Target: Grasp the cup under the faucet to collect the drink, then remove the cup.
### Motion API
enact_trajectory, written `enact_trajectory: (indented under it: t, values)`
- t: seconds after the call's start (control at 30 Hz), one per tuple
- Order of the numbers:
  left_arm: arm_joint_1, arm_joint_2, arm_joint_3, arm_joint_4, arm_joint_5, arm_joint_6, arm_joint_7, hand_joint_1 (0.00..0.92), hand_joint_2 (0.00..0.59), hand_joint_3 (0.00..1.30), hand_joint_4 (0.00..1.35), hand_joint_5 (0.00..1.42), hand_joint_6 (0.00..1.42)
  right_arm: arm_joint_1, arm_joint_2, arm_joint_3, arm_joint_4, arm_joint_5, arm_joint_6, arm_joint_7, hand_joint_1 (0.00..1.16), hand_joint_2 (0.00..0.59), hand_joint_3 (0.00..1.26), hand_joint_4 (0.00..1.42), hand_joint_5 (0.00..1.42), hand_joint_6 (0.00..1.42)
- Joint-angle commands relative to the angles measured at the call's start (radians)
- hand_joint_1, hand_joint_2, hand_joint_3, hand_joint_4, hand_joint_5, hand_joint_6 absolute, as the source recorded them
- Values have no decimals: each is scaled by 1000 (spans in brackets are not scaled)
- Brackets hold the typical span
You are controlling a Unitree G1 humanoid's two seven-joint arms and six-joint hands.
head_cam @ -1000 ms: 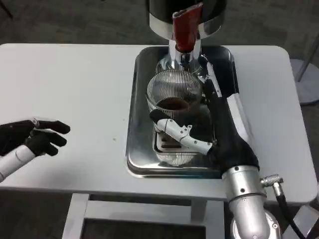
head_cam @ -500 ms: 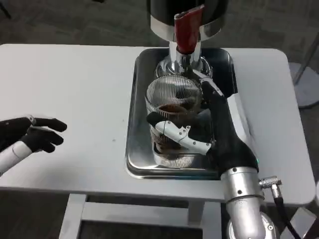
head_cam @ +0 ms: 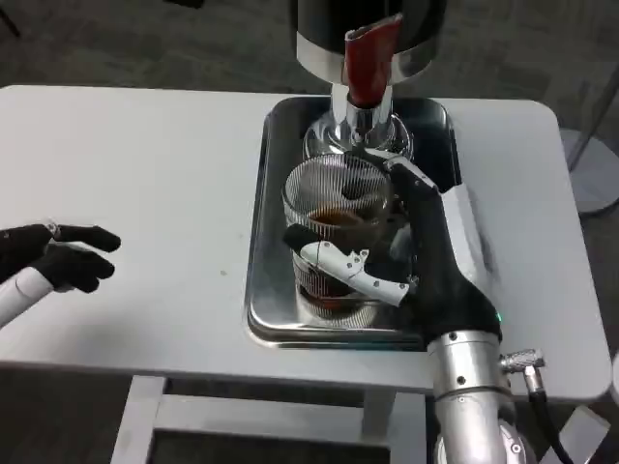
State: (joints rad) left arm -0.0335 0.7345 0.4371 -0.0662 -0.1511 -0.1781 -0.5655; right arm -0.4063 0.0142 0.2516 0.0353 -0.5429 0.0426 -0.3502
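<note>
Tilting the ribbed cup wrapped in the right hand fingers risks spilling its dark drink; left hand fingers loosely curled, empty

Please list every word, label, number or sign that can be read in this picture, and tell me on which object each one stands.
There are none. No readable text stands on the cup, the red faucet handle, the metal tray, the table, the right hand or the left hand.
</note>
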Motion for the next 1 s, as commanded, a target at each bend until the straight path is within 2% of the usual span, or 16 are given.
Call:
enact_trajectory:
  t: [0.03,0.23,0.4,0.67,1.0]
  values:
    - [-3,9,-3,23,-3,-22,-9,0,85,398,426,431,372,25,5,-6,33,-6,6,-16,806,219,500,769,967,1333]
    - [-27,12,-11,47,0,-34,-11,0,84,394,426,431,372,23,11,-17,44,-5,-9,-48,816,202,659,897,1099,1422]
    - [-43,15,-23,54,2,-42,-15,0,84,391,426,431,372,29,19,-37,52,8,-39,-84,823,192,751,969,1176,1424]
    - [-98,10,-67,55,3,-51,-24,0,79,380,420,430,371,46,11,-61,28,1,-47,-111,846,186,823,1004,1222,1424]
    - [-172,4,-121,48,5,-51,-22,0,77,371,412,423,371,81,-18,-100,-42,8,-45,-90,868,173,869,1041,1271,1424]
